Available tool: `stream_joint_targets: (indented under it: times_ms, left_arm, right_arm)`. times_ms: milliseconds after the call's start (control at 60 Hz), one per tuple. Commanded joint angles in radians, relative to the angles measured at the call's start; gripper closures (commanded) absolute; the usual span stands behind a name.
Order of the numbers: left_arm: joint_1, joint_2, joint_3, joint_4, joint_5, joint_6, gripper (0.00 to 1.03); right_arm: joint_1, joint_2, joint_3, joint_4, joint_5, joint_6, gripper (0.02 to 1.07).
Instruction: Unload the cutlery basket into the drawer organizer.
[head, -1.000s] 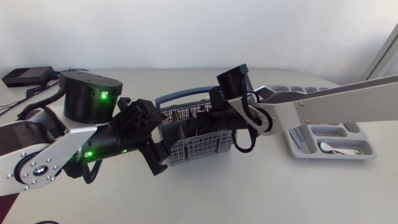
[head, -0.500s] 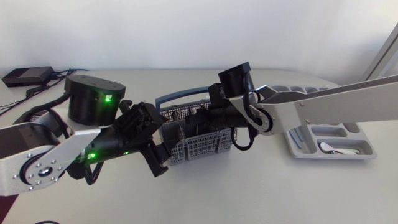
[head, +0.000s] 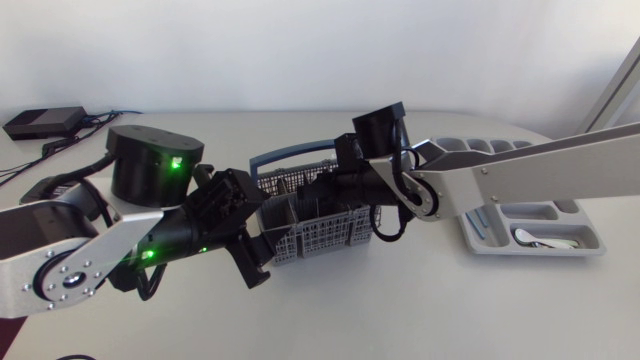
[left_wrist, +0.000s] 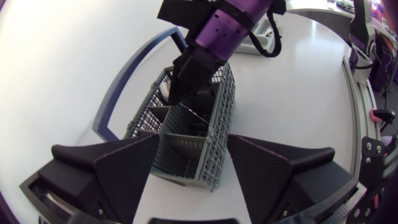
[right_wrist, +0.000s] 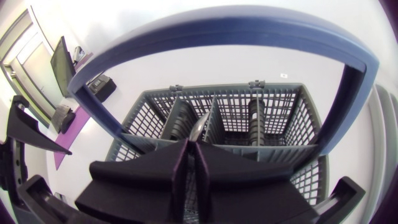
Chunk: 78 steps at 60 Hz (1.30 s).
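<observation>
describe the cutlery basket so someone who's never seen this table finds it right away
At the middle of the table, left of the pale drawer organizer, stands the cutlery basket. It is the only grey mesh box, with a blue hoop handle.

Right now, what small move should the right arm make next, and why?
Probably lift the right gripper straight up. Its fingers look shut on a spoon standing in the basket, with dividers beside it and the blue handle arching close by, so a straight rise seems safest. The left gripper sits open above and short of the basket's end.
</observation>
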Motion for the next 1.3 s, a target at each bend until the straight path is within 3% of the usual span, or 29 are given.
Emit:
stream_joint_targets:
  times_ms: [0, 500, 850, 1133, 1283]
  left_arm:
    - [-0.005, 0.006, -0.028, 0.006, 0.009, -0.021, 0.27]
    - [-0.006, 0.009, -0.017, 0.002, 0.006, -0.018, 0.27]
    - [-0.008, 0.014, -0.008, 0.002, 0.000, -0.018, 0.27]
    - [-0.009, 0.020, -0.008, 0.006, 0.000, -0.018, 0.27]
    - [-0.008, 0.020, -0.008, 0.007, 0.000, -0.018, 0.27]
  right_arm:
    - [0.006, -0.010, -0.044, -0.014, 0.006, -0.011, 1.01]
    - [0.031, -0.260, -0.231, 0.052, -0.040, -0.178, 1.01]
    - [0.077, -0.458, -0.331, 0.161, 0.026, -0.238, 1.01]
    - [0.020, -0.597, -0.300, 0.098, 0.029, -0.234, 1.01]
    - [-0.077, -0.663, -0.240, -0.025, -0.057, -0.189, 1.01]
